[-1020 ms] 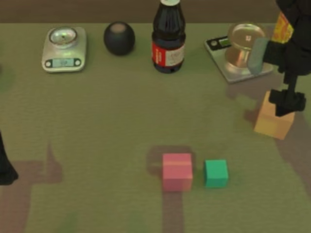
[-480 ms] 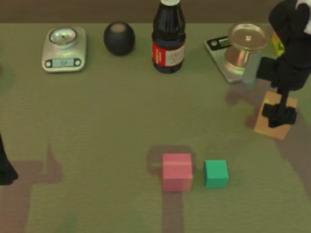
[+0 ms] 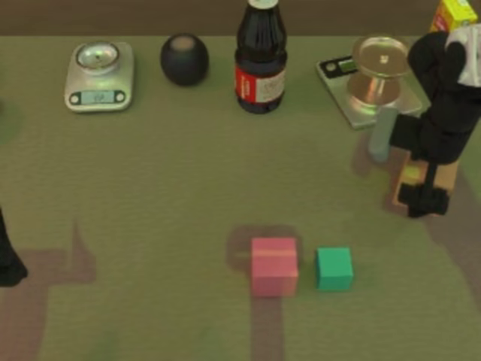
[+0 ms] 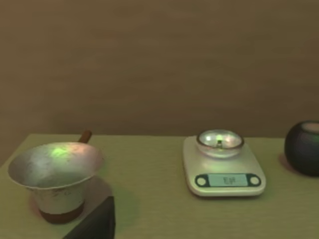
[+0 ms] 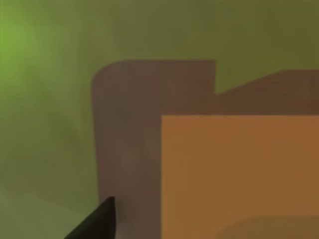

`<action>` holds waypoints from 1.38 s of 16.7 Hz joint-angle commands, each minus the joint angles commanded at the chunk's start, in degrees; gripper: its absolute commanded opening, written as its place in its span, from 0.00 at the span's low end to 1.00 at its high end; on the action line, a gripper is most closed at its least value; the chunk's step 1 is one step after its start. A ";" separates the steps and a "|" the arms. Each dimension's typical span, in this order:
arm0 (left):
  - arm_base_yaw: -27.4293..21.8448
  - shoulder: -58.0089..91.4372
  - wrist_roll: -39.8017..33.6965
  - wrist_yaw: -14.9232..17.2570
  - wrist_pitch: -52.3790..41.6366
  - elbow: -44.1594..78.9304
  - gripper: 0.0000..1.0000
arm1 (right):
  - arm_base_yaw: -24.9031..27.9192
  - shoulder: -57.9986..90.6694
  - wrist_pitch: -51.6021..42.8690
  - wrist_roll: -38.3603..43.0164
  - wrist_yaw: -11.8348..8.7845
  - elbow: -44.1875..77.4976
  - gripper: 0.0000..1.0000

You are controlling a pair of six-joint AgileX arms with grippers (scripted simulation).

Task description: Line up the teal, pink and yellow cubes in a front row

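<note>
1. The right gripper is being brought lower over the yellow cube than it was a second ago; the arm is now covering most of the cube in the top view, with only a strip of its top showing at about 3 o'clock on the surface.
2. In the right wrist view the yellow cube is filling much of the picture, with one dark finger showing beside and apart from its edge; the fingers are being held apart, and nothing is being gripped yet.
3. The cube itself is being left where it was over the last second, resting on the surface near the right edge, well apart from the other two cubes.
4. The pink cube and the teal cube are lying side by side at about 6 o'clock, near each other but not touching, unmoved over the same span.
5. The change is being read as the approach to a grasp: the yellow cube is probably the last one to be carried to the front row, and a place beside the teal cube looks likely.
6. The left gripper is being kept parked at 9 o'clock, at the left edge; whether its fingers are open cannot be told.
</note>
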 joint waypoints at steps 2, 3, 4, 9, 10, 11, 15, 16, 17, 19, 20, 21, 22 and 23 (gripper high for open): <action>0.00 0.00 0.00 0.00 0.00 0.00 1.00 | 0.00 0.00 0.00 0.00 0.00 0.00 0.85; 0.00 0.00 0.00 0.00 0.00 0.00 1.00 | 0.00 0.00 0.00 0.00 0.00 0.00 0.77; 0.00 0.00 0.00 0.00 0.00 0.00 1.00 | 0.00 0.00 0.00 0.00 0.00 0.00 0.70; 0.00 0.00 0.00 0.00 0.00 0.00 1.00 | 0.00 0.00 0.00 0.00 0.00 0.00 0.32; 0.00 0.00 0.00 0.00 0.00 0.00 1.00 | 0.00 0.00 0.00 0.00 0.00 0.00 0.25; 0.00 0.00 0.00 0.00 0.00 0.00 1.00 | 0.00 0.00 0.00 0.00 0.00 0.00 0.17; 0.00 0.00 0.00 0.00 0.00 0.00 1.00 | 0.00 0.00 0.00 0.00 0.00 0.00 0.00; 0.00 0.00 0.00 0.00 0.00 0.00 1.00 | 0.00 0.00 0.00 0.00 0.00 0.00 0.00; 0.00 0.00 0.00 0.00 0.00 0.00 1.00 | 0.00 0.00 0.00 0.00 0.00 0.00 0.00; 0.00 0.00 0.00 0.00 0.00 0.00 1.00 | 0.00 0.00 0.00 0.00 0.00 0.00 0.00; 0.00 0.00 0.00 0.00 0.00 0.00 1.00 | 0.00 0.00 0.00 0.00 0.00 0.00 0.00; 0.00 0.00 0.00 0.00 0.00 0.00 1.00 | 0.00 0.00 0.00 0.00 0.00 0.00 0.00; 0.00 0.00 0.00 0.00 0.00 0.00 1.00 | -0.13 -0.52 -0.41 0.20 -0.02 -0.06 0.00; 0.00 0.00 0.00 0.00 0.00 0.00 1.00 | -0.15 -0.58 -0.60 0.22 -0.02 0.08 0.00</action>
